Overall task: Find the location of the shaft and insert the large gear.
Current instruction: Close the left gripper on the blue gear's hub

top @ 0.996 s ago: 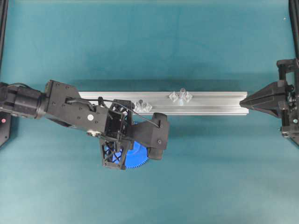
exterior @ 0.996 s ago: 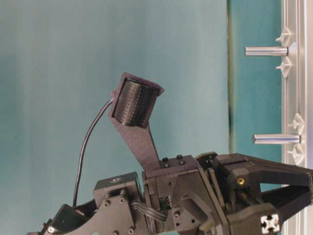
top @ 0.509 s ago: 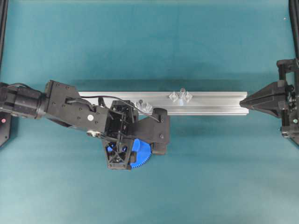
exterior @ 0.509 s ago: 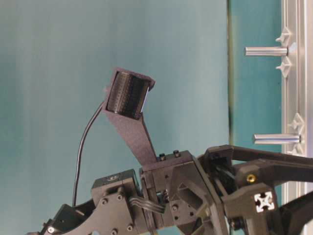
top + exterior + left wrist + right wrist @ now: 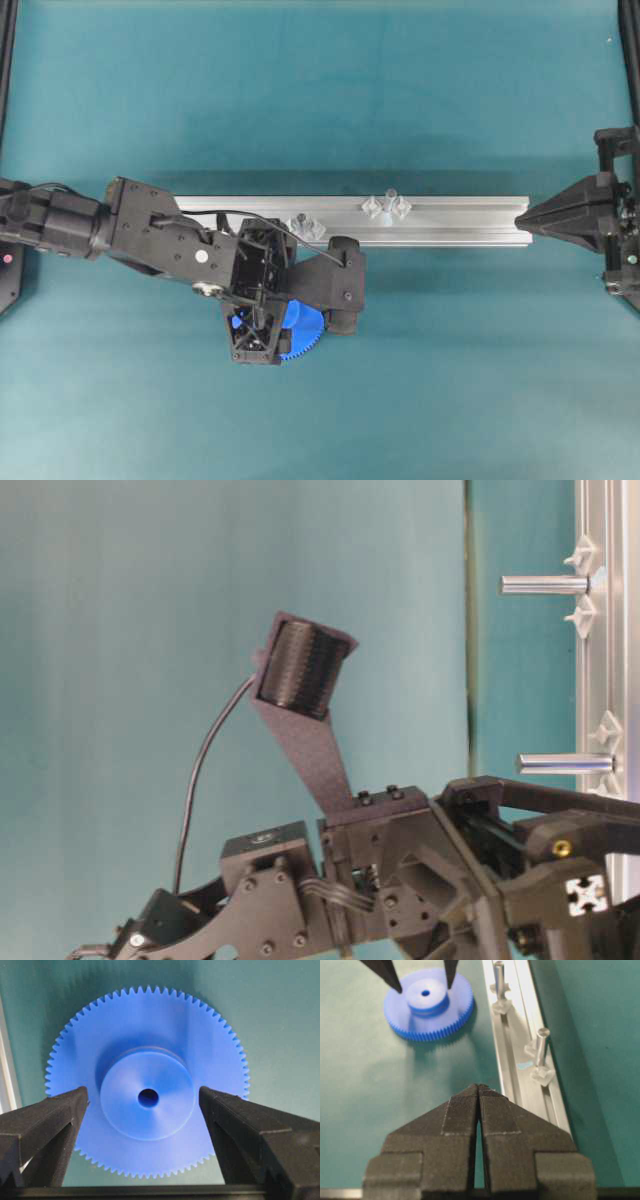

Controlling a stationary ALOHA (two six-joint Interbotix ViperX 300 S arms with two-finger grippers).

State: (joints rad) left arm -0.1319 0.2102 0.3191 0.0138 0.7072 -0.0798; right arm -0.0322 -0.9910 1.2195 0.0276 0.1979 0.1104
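The large gear (image 5: pixel 306 326) is a blue toothed disc lying flat on the teal mat just in front of the rail, hub up; it also shows in the left wrist view (image 5: pixel 150 1045) and the right wrist view (image 5: pixel 405 1022). My left gripper (image 5: pixel 262 326) is open above it, and its two fingers (image 5: pixel 65 1110) stand either side of the hub without touching it. The shaft (image 5: pixel 388 200) stands upright on the rail between two clear brackets, right of the gear; it also shows in the right wrist view (image 5: pixel 541 1046) and the table-level view (image 5: pixel 545 584). My right gripper (image 5: pixel 518 215) is shut and empty at the rail's right end.
A long aluminium rail (image 5: pixel 460 222) lies across the middle of the mat. A second similar peg (image 5: pixel 299 220) with brackets stands on it, close to my left wrist. My left arm covers the rail's left end.
My left gripper has shifted slightly right and settled over the gear, with its wrist tilting. The gear, the pegs and my right arm have not moved.
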